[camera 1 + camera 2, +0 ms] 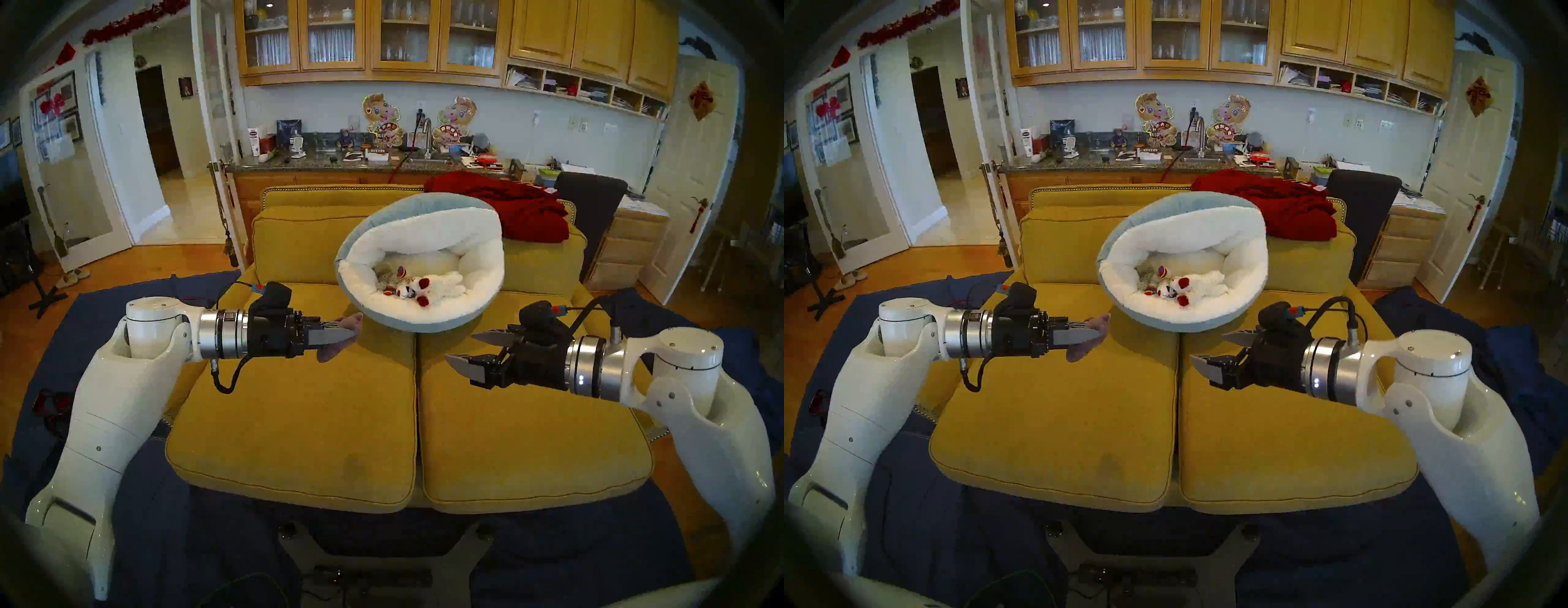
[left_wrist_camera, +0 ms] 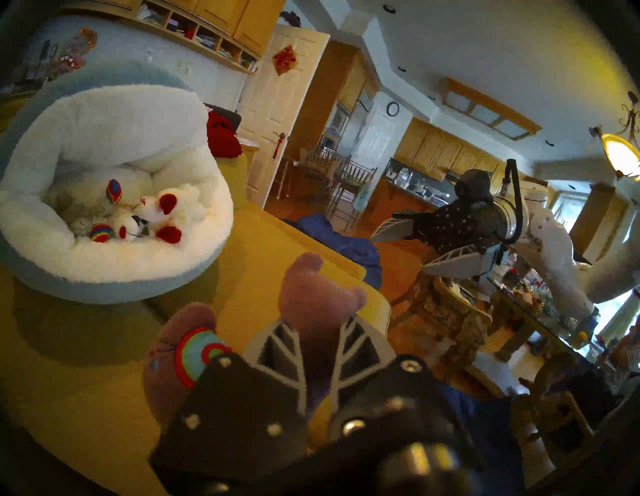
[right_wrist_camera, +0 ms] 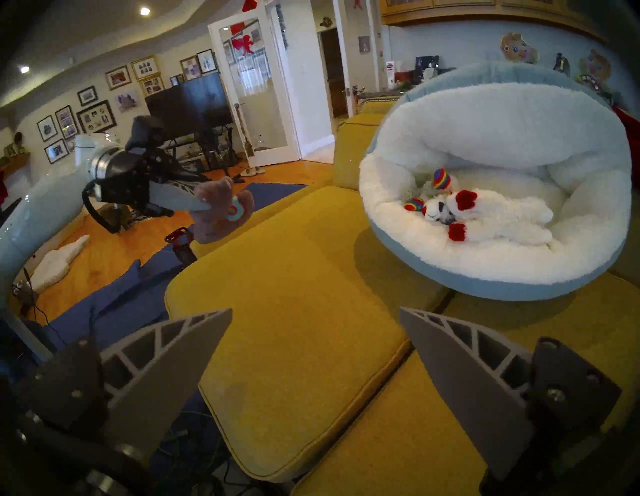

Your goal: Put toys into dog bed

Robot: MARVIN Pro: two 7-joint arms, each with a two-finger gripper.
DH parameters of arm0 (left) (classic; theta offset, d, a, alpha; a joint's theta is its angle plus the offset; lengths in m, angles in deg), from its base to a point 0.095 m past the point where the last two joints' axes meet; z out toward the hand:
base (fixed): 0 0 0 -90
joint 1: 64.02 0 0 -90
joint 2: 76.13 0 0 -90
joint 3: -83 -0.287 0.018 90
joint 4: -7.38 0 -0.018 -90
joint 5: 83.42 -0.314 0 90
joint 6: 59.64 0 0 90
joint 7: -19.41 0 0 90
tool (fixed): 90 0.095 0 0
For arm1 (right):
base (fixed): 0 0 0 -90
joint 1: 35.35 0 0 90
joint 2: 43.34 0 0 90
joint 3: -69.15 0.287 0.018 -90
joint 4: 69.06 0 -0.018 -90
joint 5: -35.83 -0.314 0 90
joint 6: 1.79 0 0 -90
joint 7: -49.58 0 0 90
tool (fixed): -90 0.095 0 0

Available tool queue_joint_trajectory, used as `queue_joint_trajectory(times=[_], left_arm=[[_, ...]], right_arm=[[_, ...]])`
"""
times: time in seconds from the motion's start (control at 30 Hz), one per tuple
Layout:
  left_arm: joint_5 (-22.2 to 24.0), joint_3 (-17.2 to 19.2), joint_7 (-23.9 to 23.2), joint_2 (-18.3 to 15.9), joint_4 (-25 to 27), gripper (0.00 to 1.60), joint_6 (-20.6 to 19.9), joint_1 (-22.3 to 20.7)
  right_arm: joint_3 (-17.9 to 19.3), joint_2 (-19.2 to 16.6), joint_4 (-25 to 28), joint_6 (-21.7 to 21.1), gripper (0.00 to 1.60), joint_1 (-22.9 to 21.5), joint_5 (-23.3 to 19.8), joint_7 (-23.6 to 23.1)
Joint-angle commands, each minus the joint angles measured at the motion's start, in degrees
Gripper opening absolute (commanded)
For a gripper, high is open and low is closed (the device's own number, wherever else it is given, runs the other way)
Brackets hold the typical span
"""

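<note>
Mustard sofa (image 1: 297, 403), pale blue and white bed (image 1: 428, 325)

Inside the bed's white fleece lie a white lamb (image 1: 441, 285) with red feet and a white llama (image 1: 405, 289) with rainbow-striped trim; left of the bed, a purple-grey plush (image 3: 221, 211) shows a red, green and blue ringed patch; behind it, a dark-red blanket (image 1: 509, 204).

Head pair overlooks sofa (image 1: 297, 424), wrist views low, sharing dog bed (image 2: 114, 280)

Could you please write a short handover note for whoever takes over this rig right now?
Left gripper: shut on the purple-grey plush, held in the air over the left sofa cushion, short of the dog bed.
Right gripper: open, empty, above the sofa.
Done: the white lamb and the rainbow-trimmed plush lie in the bed.
Left: carry the purple-grey plush over the rim and release it. No other toys visible outside the bed.
</note>
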Motion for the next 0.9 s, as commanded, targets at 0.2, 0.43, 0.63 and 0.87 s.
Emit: queue_joint_trajectory(times=[0.2, 0.43, 0.63, 0.87], left_arm=[[2.1, -0.6, -1.8, -0.9, 1.4, 0.0, -1.0, -3.5], [0.8, -3.8, -0.3, -1.2, -0.4, 0.0, -1.3, -6.7], [-0.1, -5.9, 0.4, -2.2, 0.2, 0.0, -1.5, -7.3], [0.1, -7.0, 0.1, -2.8, -0.1, 0.0, -1.2, -8.0]], right_arm=[[-6.3, -2.7, 0.4, -2.6, 1.6, -9.8, -2.5, -2.9], [-9.7, -1.7, -0.5, -4.2, 1.6, -13.9, -2.3, -2.5], [-11.9, -1.2, -1.4, -5.7, 1.6, -17.0, -2.3, -2.5], [-13.1, -0.2, -2.2, -7.3, 1.6, -18.8, -2.6, -2.1]])
